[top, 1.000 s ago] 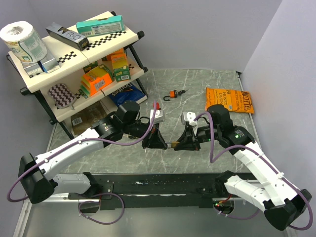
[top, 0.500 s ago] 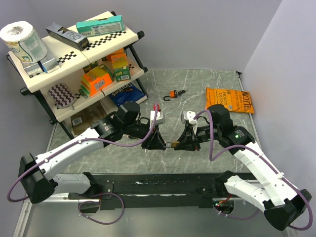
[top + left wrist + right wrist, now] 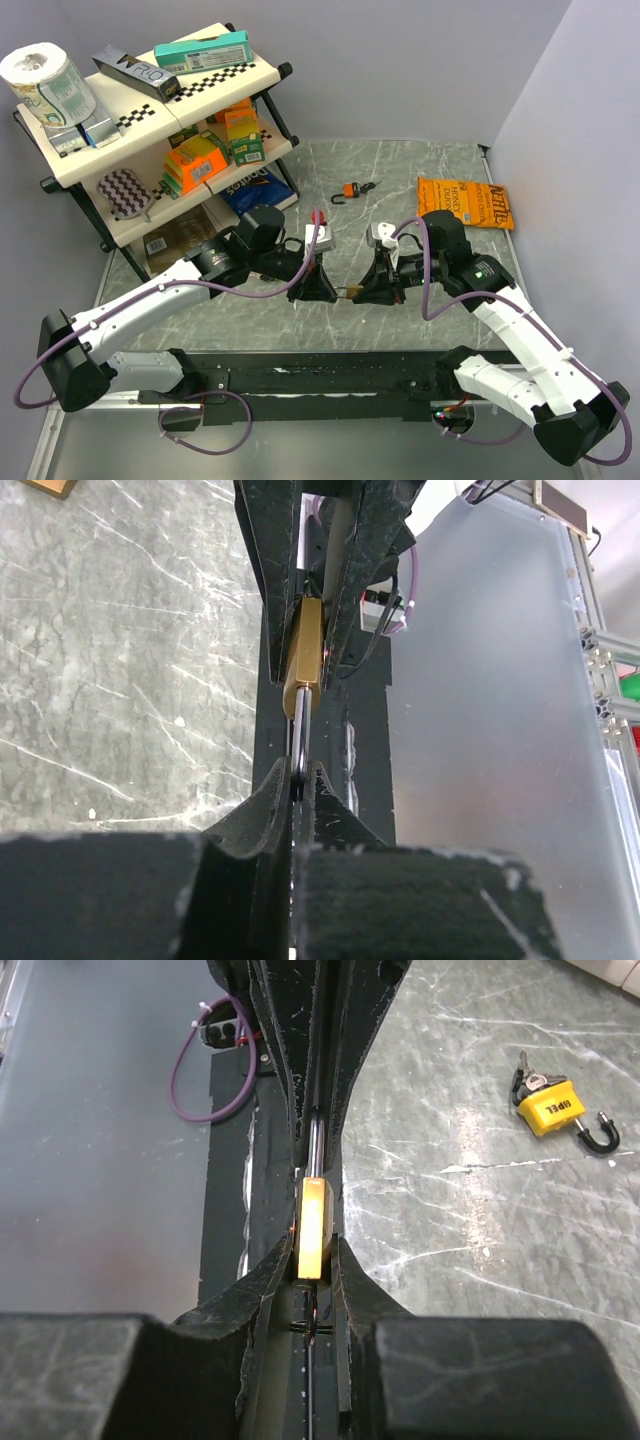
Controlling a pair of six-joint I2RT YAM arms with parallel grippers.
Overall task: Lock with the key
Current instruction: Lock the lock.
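A brass padlock point(image 3: 352, 292) hangs above the table between my two grippers. My right gripper point(image 3: 314, 1260) is shut on the lock's brass body point(image 3: 313, 1225). The silver shackle point(image 3: 315, 1145) points away from it toward the left fingers. Below the body, a thin key with its ring point(image 3: 313, 1325) shows between the right fingers. My left gripper point(image 3: 298, 780) is shut on the end of the shackle point(image 3: 300, 730), with the brass body point(image 3: 302, 645) beyond it. In the top view the left gripper point(image 3: 322, 290) and right gripper point(image 3: 372, 290) face each other, tip to tip.
A second, orange-yellow padlock point(image 3: 350, 190) with keys lies on the marble table point(image 3: 420, 170) further back, also seen from the right wrist point(image 3: 550, 1110). A snack bag point(image 3: 464, 203) lies at the right. A stocked shelf rack point(image 3: 150, 130) stands at the left. A black rail point(image 3: 330, 375) runs along the near edge.
Both grippers stay joined at the padlock. The right wrist has shifted very slightly; nothing else has visibly moved.
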